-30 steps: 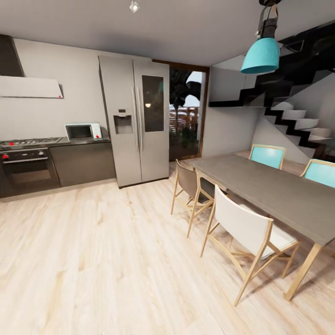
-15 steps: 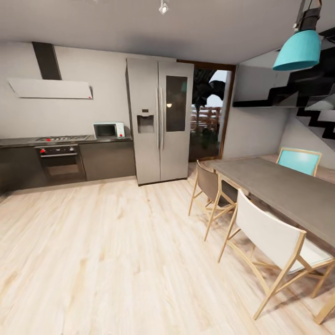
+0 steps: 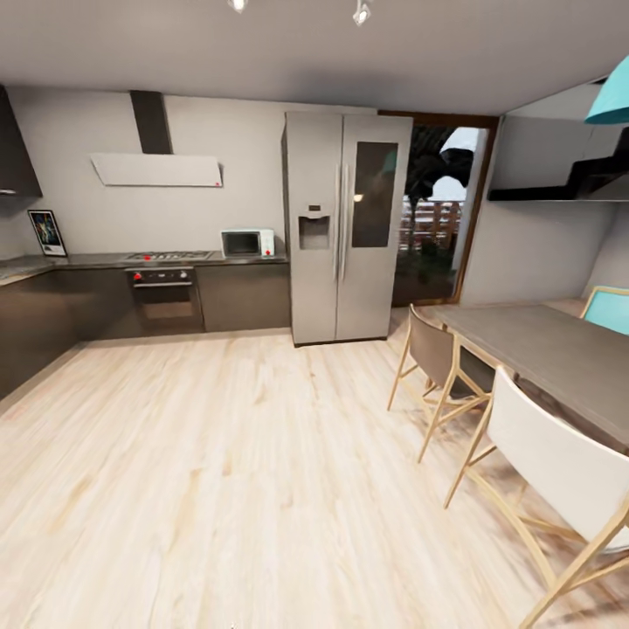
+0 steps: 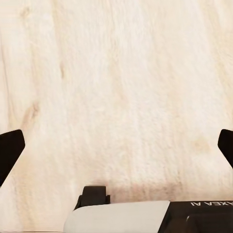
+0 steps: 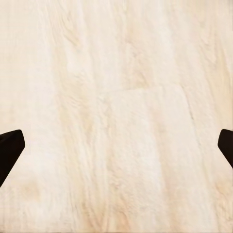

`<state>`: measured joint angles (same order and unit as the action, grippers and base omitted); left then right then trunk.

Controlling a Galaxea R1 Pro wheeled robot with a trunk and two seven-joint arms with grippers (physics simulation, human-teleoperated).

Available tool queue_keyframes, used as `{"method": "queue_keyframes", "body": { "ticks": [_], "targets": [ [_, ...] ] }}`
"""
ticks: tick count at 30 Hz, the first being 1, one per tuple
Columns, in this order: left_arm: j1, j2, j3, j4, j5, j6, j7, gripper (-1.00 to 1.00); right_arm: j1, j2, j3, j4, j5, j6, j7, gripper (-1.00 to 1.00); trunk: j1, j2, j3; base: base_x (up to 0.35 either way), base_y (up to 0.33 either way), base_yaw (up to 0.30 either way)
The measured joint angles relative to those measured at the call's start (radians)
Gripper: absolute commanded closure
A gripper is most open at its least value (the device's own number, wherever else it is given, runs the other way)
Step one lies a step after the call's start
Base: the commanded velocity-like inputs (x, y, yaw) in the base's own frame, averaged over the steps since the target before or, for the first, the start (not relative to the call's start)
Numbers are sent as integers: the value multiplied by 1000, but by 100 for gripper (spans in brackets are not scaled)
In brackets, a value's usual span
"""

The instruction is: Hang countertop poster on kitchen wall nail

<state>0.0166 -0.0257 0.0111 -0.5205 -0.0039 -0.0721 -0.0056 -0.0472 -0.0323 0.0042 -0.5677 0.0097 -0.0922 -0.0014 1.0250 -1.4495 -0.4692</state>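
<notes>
Far off at the left of the head view, the poster [image 3: 46, 232] stands upright on the kitchen countertop [image 3: 96, 259], leaning against the wall in the corner; its black frame and dark picture show, but details are too small to read. A steel gas hob [image 3: 169, 256] is set into the same slab. In the left wrist view my left gripper [image 4: 116, 145] is open, both black fingertips [image 4: 9, 150] wide apart over bare wooden floor. My right gripper [image 5: 116, 145] is open too, its fingertips [image 5: 9, 148] spread over the floor, holding nothing.
A steel fridge [image 3: 345, 225] stands mid-wall, with a microwave [image 3: 246, 242] and oven [image 3: 166, 299] to its left under a white hood [image 3: 157, 169]. The grey dining table [image 3: 542, 349] and wooden chairs [image 3: 437, 367] crowd the right. Wide wooden floor [image 3: 218, 454] lies between me and the counters.
The whole head view has swung left: fridge, hob and table slid right in the picture, and the poster and the counter's left leg have come into sight.
</notes>
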Motion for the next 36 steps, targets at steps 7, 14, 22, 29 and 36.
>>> {"method": "queue_keyframes", "body": {
  "ticks": [7, 14, 22, 29, 36],
  "targets": [
    [0, 0, 0, 0, 0, 0, 1, -100, 0, 1, 0, 0, 0, 0, 0, -100, 0, 0, 0, 0, 0, 291],
    [0, 0, 0, 0, 0, 0, 1, -100, 0, 2, 0, 1, 1, 0, 0, -100, 0, 0, 0, 0, 0, 291],
    [0, 0, 0, 0, 0, 0, 1, -100, 0, 3, 0, 1, 1, 0, 0, -100, 0, 0, 0, 0, 0, 291],
    [0, 0, 0, 0, 0, 0, 1, -100, 0, 3, 0, 1, 1, 0, 0, -100, 0, 0, 0, 0, 0, 291],
    [0, 0, 0, 0, 0, 0, 1, -100, 0, 3, 0, 1, 1, 0, 0, -100, 0, 0, 0, 0, 0, 291]
  ]
}}
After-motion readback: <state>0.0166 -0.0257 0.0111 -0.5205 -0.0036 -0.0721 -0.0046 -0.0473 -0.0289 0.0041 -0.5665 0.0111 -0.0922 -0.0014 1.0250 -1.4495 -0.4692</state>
